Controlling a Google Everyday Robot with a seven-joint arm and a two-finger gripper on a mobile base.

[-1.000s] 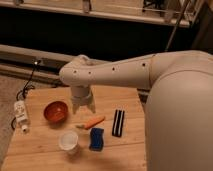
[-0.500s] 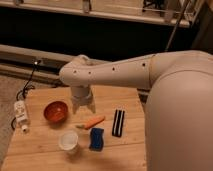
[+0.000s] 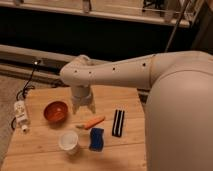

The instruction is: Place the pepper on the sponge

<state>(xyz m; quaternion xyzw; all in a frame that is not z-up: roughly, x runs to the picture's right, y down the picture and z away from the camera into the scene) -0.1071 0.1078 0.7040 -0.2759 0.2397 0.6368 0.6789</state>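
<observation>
Wooden slatted table (image 3: pixel 45 150), viewed from above and slightly behind the arm.

Large white robot arm (image 3: pixel 125 75) is reaching in from the right, its bulk filling the right side of the view. Its white two-finger gripper (image 3: pixel 83 109) is hanging over the middle of the table, pointing down. The fingers are standing spread apart, with nothing between them.

Slim orange pepper (image 3: pixel 93 122) with a pale stem end is lying on the bare wood just in front of the gripper, not in its grasp. It is resting at a slant, the stem end pointing left toward the cup and the tapered tip pointing right and away. The gripper tips are hovering well above it, not touching it.

Small bright blue rectangular sponge (image 3: pixel 96 139) is sitting just in front of the pepper, nearer the table's front edge. The pepper is beside it, not on top; whether the two are touching is unclear.

Round orange-red bowl (image 3: pixel 55 111) is sitting left of the gripper. White round cup (image 3: pixel 68 141) is standing upright left of the sponge. Black rectangular object with white stripes (image 3: pixel 118 123) is lying right of the pepper. White bottle is lying along the table's left edge.
</observation>
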